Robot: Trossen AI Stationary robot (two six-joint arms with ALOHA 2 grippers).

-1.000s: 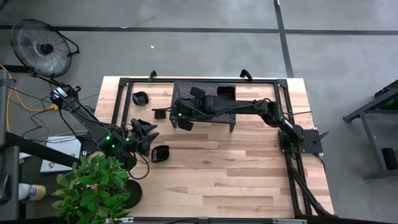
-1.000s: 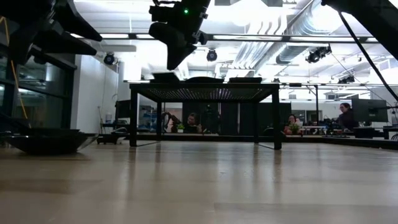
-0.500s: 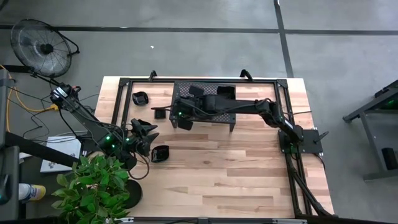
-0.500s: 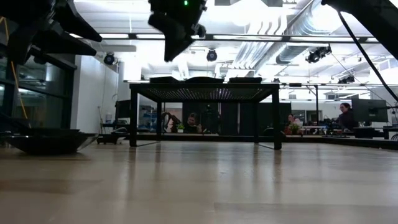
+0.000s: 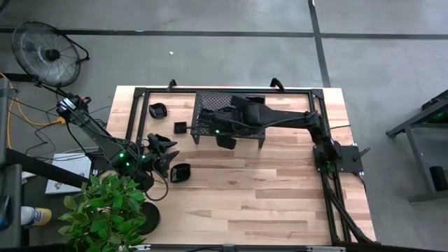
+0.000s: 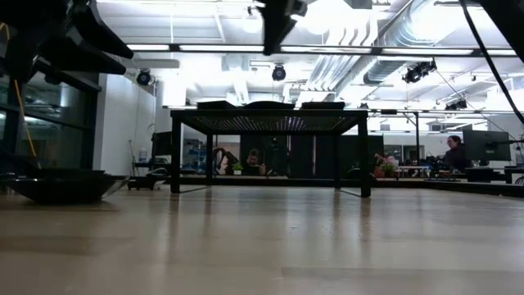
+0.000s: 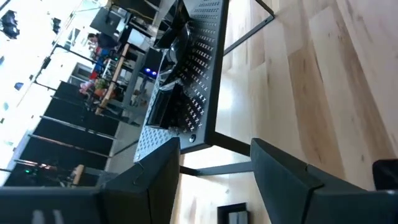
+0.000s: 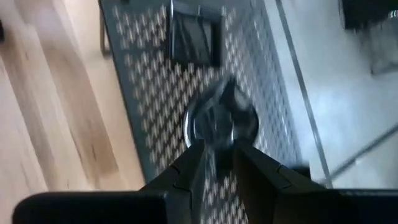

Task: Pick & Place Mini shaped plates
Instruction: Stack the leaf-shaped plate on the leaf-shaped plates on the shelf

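Several mini shaped plates, small and glossy black, are in view. Three lie on the wood table: one [image 5: 159,110] near the far left corner, a small square one [image 5: 180,127] beside the rack, and one [image 5: 180,172] near my left gripper. Others lie flat on the black perforated rack [image 6: 270,123], among them a round one [image 8: 221,118] and a square one [image 8: 196,37]. My right gripper [image 8: 217,152] hangs above the rack [image 5: 210,105], narrowly open, with nothing between its fingers. My left gripper [image 7: 214,168] is open above the table's left part [image 5: 164,150].
A black frame [image 5: 140,91] runs around the table's far and side edges. A potted plant [image 5: 108,210] stands at the near left corner. Bare wood [image 5: 259,196] fills the near half of the table. People sit in the room behind [image 6: 254,160].
My right gripper has risen from just above the rack's left end and moved toward the table's right edge, over the rack's middle. My left gripper has kept still.
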